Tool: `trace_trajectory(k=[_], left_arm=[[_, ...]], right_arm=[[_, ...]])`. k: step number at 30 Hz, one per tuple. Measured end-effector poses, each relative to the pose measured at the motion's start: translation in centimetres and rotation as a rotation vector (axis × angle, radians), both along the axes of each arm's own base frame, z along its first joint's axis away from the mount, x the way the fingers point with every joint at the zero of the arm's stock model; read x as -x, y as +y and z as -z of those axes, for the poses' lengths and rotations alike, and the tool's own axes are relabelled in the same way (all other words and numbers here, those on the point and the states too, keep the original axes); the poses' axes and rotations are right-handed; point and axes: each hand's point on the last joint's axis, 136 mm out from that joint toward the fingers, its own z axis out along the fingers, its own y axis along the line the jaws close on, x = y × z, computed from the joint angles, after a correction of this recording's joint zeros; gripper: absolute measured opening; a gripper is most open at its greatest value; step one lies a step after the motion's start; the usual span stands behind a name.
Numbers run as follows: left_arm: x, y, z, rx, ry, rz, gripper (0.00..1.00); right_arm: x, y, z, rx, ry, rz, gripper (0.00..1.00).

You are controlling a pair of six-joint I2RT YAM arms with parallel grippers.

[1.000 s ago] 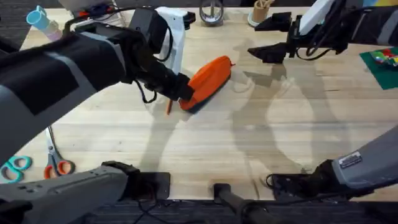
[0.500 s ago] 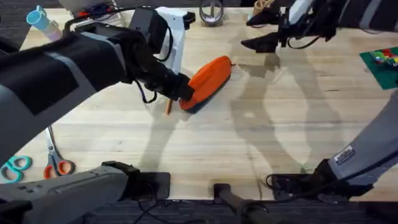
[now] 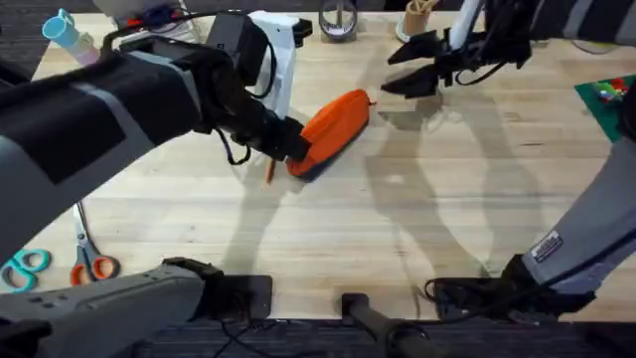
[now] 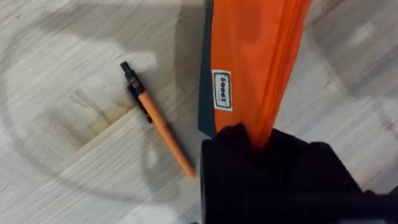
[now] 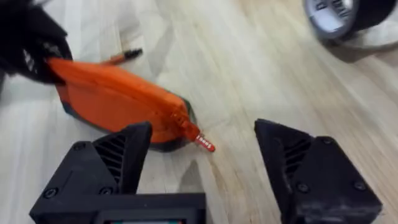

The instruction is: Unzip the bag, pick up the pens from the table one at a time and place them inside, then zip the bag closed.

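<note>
The orange bag [image 3: 336, 121] lies slanted on the table [image 3: 328, 239], zipper closed. My left gripper [image 3: 295, 149] is shut on its near-left end, and in the left wrist view the black fingers [image 4: 227, 146] pinch the orange fabric [image 4: 255, 56]. A thin orange pen [image 4: 160, 126] with a black end lies on the wood just beside that end; it also shows as a sliver [image 3: 268, 172]. My right gripper [image 3: 404, 66] hovers open a little right of the bag's far end. Its wrist view looks down on the bag [image 5: 118, 99] and its red zipper pull [image 5: 203, 144].
Orange-handled scissors [image 3: 91, 265] and teal-handled ones [image 3: 25, 265] lie at the left front. A white object [image 3: 280, 50], a blue bottle [image 3: 63, 30], a roll of tape and a cup [image 3: 417, 18] line the far edge. A green mat [image 3: 608, 99] sits right.
My right gripper has swung left and slightly down toward the bag's far end. The left gripper, bag and pen have stayed put.
</note>
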Motion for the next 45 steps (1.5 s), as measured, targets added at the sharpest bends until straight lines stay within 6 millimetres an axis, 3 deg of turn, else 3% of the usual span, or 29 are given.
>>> trace_trajectory(k=[9, 23, 45], left_arm=[[0.0, 0.0, 0.0, 0.0, 0.0, 0.0, 0.042], [0.0, 0.0, 0.0, 0.0, 0.0, 0.0, 0.042], [0.0, 0.0, 0.0, 0.0, 0.0, 0.0, 0.042]], right_arm=[[1.4, 2.7, 2.6, 0.188, -0.113, -0.142, 0.991], [2.6, 2.0, 6.7, 0.324, -0.189, -0.289, 0.992], [1.3, 2.6, 6.5, 0.342, -0.303, -0.315, 0.994]])
